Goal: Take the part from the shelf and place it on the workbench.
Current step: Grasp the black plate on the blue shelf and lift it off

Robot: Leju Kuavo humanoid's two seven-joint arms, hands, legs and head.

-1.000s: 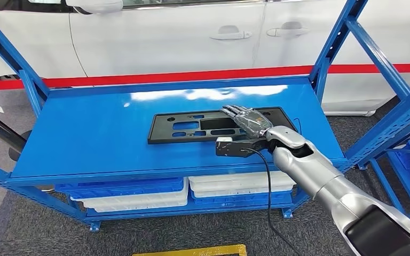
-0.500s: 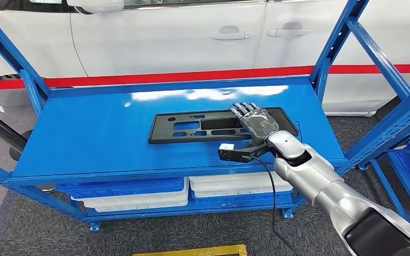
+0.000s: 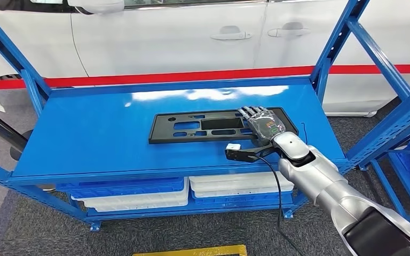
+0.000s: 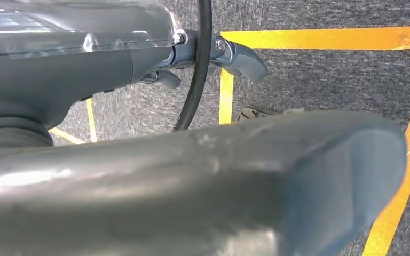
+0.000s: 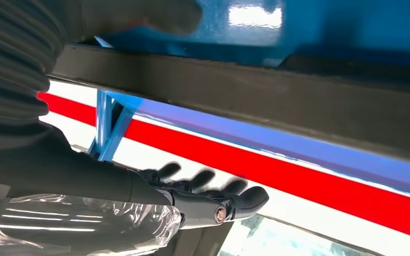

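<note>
The part [image 3: 192, 128] is a flat black plastic panel with cut-outs, lying on the blue shelf [image 3: 96, 133] right of centre. My right hand [image 3: 262, 124] lies over the panel's right end, fingers stretched out flat and apart. In the right wrist view the panel's dark edge [image 5: 256, 96] runs between the blurred thumb [image 5: 139, 16] and the dark fingers [image 5: 208, 197], which stand clear of it. My left hand [image 4: 192, 176] hangs over grey carpet with nothing in it, its thick thumb filling the left wrist view.
A white car [image 3: 181, 32] and a red barrier stripe [image 3: 192, 76] stand behind the shelf. Blue uprights [image 3: 336, 42] frame both sides. White and blue trays [image 3: 139, 194] are stacked on the lower level. A black cable [image 3: 275, 186] hangs from my right wrist.
My right hand has slid rightward along the panel toward its right end, and the wrist has turned with it. The panel has not moved.
</note>
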